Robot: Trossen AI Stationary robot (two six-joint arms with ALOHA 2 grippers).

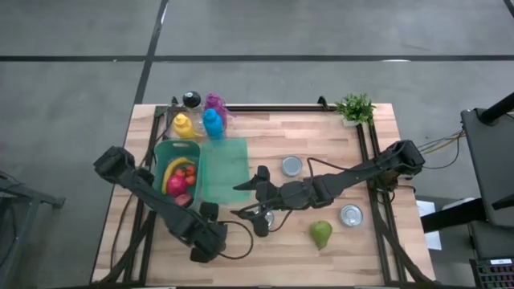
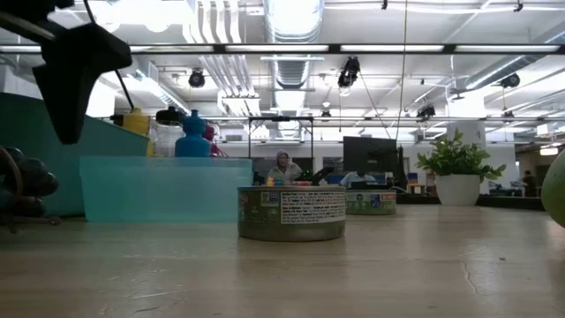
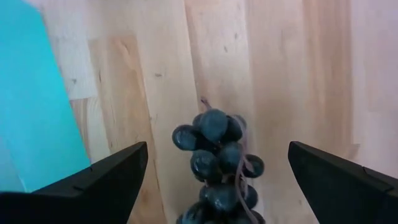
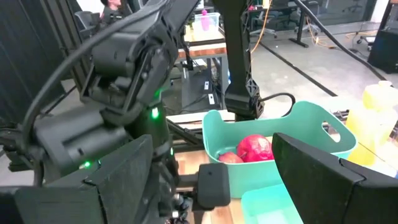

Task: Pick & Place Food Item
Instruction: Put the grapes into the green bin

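A bunch of dark grapes lies on the wooden table, also visible at the left edge of the low view. My left gripper points down over it, open, one finger on each side and clear of the bunch; in the high view it is just near of the teal basket. The basket holds a banana and red fruits. My right gripper hangs open and level above the table's middle, holding nothing, facing the left arm and the basket.
A teal container stands right of the basket. Three tins stand on the table, and a green pear lies near the front. Coloured bottles and a potted plant stand along the far edge.
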